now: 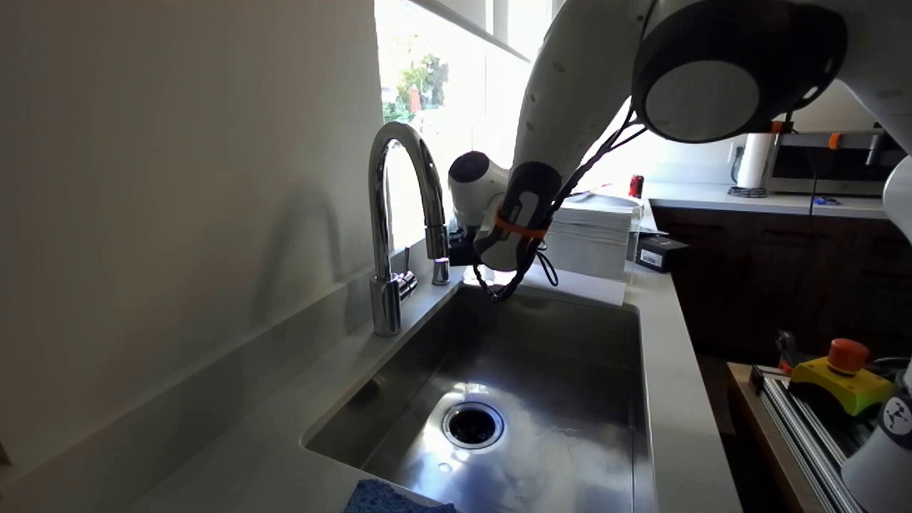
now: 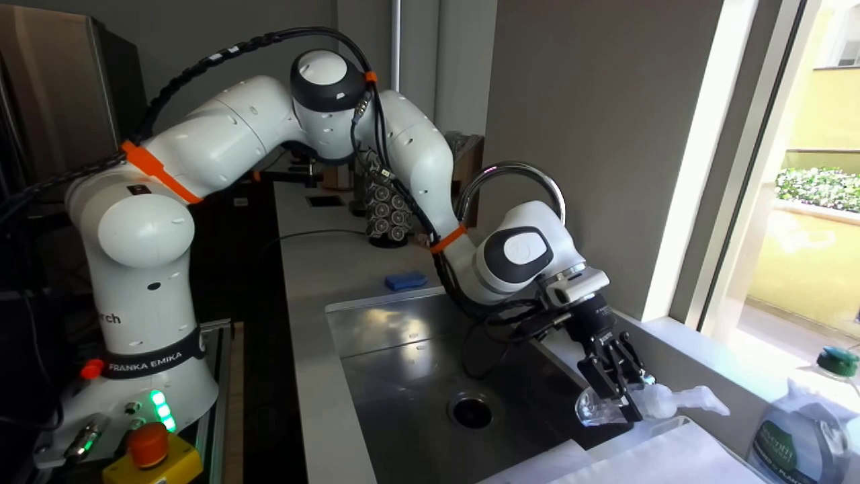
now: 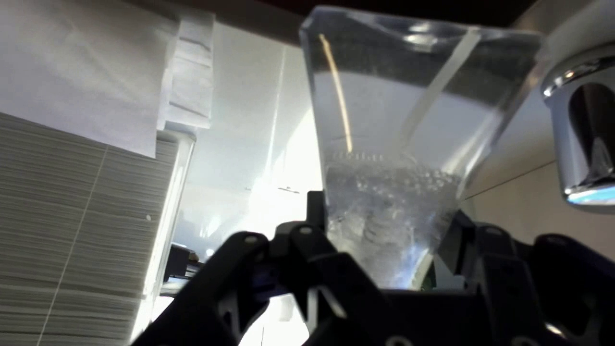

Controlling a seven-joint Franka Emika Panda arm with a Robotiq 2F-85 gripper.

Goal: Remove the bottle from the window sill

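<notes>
Bottle (image 2: 662,402) of clear material is grasped by the hand (image 2: 635,398); in the wrist view its body fills the space between the jaws. In an exterior view it leans almost to horizontal, off the window sill (image 2: 702,346) but close to it, near one corner of the sink (image 2: 396,363). Whether something supports it from below, the pictures do not tell. Near it is a green-capped bottle (image 2: 799,437), beside a pile of sheets (image 1: 591,246). At the sink's opposite end, a blue sponge (image 2: 406,281) lies on the worktop (image 2: 336,269).
</notes>
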